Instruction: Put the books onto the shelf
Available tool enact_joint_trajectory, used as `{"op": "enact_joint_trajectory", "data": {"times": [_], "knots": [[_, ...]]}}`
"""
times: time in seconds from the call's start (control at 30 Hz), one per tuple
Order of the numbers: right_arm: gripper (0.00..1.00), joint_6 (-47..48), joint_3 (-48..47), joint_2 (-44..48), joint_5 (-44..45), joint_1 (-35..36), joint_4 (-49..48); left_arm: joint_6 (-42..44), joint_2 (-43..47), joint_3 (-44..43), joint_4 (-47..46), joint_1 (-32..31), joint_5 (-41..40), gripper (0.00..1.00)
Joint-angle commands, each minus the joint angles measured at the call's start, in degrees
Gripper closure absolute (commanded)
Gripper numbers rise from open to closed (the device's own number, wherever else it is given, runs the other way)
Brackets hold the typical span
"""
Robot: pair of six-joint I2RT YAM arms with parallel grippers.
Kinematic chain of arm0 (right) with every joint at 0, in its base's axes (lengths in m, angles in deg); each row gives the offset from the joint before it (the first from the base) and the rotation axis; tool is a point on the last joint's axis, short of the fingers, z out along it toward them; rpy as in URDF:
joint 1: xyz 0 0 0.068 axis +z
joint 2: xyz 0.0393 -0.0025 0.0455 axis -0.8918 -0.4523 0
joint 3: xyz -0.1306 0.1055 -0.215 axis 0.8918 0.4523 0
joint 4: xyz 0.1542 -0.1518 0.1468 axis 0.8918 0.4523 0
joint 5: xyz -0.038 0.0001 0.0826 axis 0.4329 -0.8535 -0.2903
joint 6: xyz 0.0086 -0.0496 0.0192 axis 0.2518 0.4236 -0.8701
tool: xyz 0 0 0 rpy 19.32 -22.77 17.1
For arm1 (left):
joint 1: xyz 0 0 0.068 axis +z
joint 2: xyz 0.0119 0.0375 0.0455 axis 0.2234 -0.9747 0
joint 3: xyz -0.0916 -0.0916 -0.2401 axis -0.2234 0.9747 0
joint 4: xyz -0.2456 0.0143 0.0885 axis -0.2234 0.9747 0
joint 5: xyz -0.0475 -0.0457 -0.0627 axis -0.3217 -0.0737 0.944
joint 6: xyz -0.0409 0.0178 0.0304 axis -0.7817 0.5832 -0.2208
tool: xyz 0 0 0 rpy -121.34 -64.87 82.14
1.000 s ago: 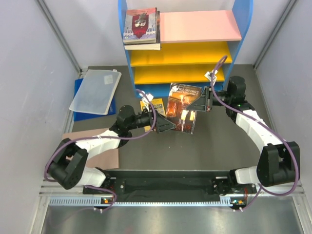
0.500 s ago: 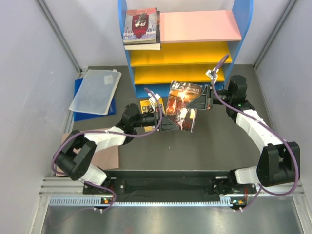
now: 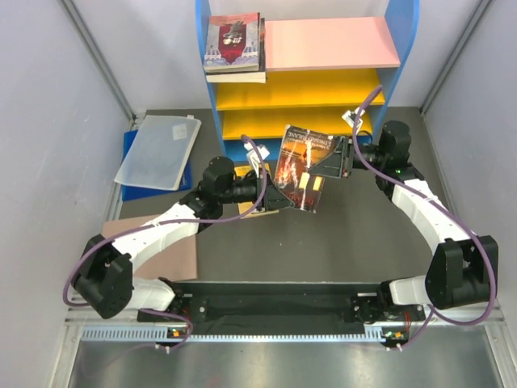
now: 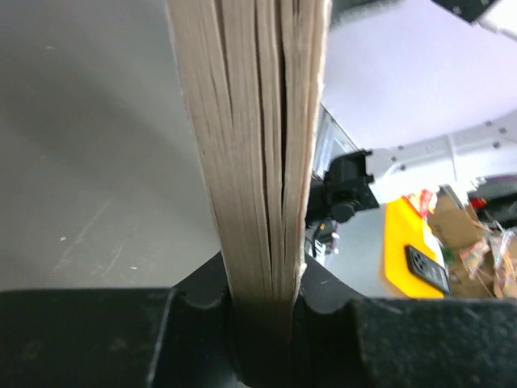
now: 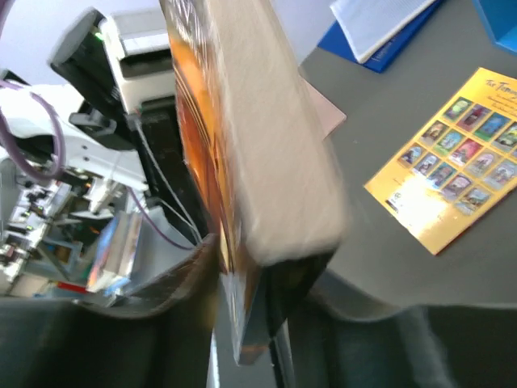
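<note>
Two grippers meet on one volume. The dark orange-glow book (image 3: 303, 166) hangs clear of the table (image 3: 339, 242), tilted, just in front of the shelf (image 3: 404, 48), which stands at the middle of the far edge.

Left gripper (image 3: 279, 198): closed on the lower left edge of that book. The left wrist view shows the page edges (image 4: 250, 162) rising upright out of the gripper (image 4: 262, 307), both jaws pressed against the block. The block shows several splits; they are gaps between the pages of one volume.

Right gripper (image 3: 335, 158): at the book's right edge. In the right wrist view the book (image 5: 266, 162) sits between the jaws (image 5: 250, 323), one on each side, but the picture is blurred; whether they press on it or stand slightly off cannot be told.

Other books: a small stack lies at the left end of the pink top board (image 3: 331, 44), the pale book with the dark-red figure (image 3: 234, 40) uppermost. The yellow book with the picture grid (image 5: 452, 162) lies flat on the table by the foot of the shelf, partly under the left arm in the top view (image 3: 242, 171).

Other items: a translucent folder (image 3: 157, 151) on a blue board (image 3: 132, 149) near the far left corner; a brown cardboard sheet (image 3: 174, 255) by the left edge, under the left arm.
</note>
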Motion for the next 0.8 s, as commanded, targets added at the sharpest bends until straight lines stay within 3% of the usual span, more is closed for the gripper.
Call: {"op": "enact_joint_trajectory", "data": {"times": [0.0, 0.03, 0.23, 0.47, 0.77], "knots": [[0.56, 4.94, -0.93, 0.87, 2.82, 0.90, 1.12, 2.08, 3.74, -4.92, 2.49, 0.32, -6.81, 1.00], [0.46, 5.21, -0.75, 1.31, 3.52, 0.90, 1.38, 1.73, 3.91, -5.19, 1.45, 0.32, -7.78, 1.00], [0.29, 11.53, -0.84, 4.57, 7.66, 0.72, 9.71, -2.49, 2.95, -6.87, -3.12, 0.85, -9.28, 1.00], [0.26, 14.44, 2.93, 9.84, 10.56, 0.55, 12.55, -13.56, -4.34, -8.87, -17.27, 3.31, -4.02, 1.00], [0.25, 15.06, 8.73, 17.48, 12.76, 0.54, 14.74, -16.03, -14.63, -20.56, -16.76, 4.80, 1.18, 1.00]]}}
